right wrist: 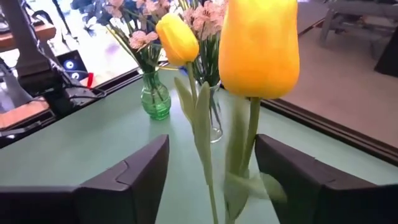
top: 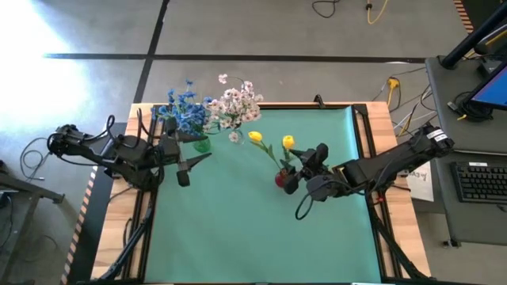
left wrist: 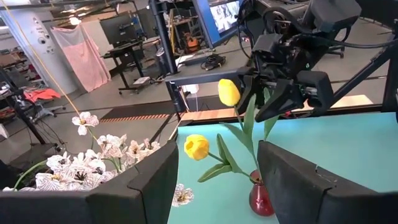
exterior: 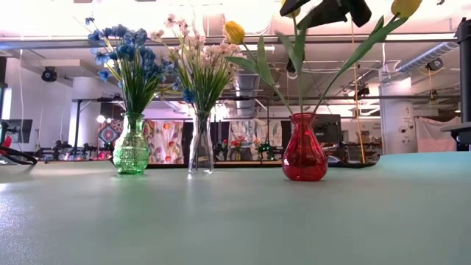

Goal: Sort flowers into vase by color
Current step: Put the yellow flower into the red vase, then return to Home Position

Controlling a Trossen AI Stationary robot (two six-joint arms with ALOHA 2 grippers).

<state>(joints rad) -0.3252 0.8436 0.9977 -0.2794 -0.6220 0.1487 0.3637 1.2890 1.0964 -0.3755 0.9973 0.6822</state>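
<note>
Right gripper [top: 305, 162] hanging just above red vase [exterior: 304, 149], fingers standing apart around yellow tulips [top: 256, 137], stems sitting in vase. Left gripper [top: 190, 166] waiting at mat's left, fingers apart, holding nothing. Blue flowers [exterior: 121, 55] sitting in green vase [exterior: 132, 146], pink-white sprays [exterior: 199, 59] in clear vase [exterior: 200, 147].

Three vases [exterior: 200, 147] crowd the mat's [top: 238, 229] far side; near half lies open

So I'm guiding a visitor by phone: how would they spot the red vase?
On the green mat, three vases stand. The red vase stands alone nearer the right arm, apart from the green vase and the clear vase. Only it is red and holds yellow tulips.
</note>
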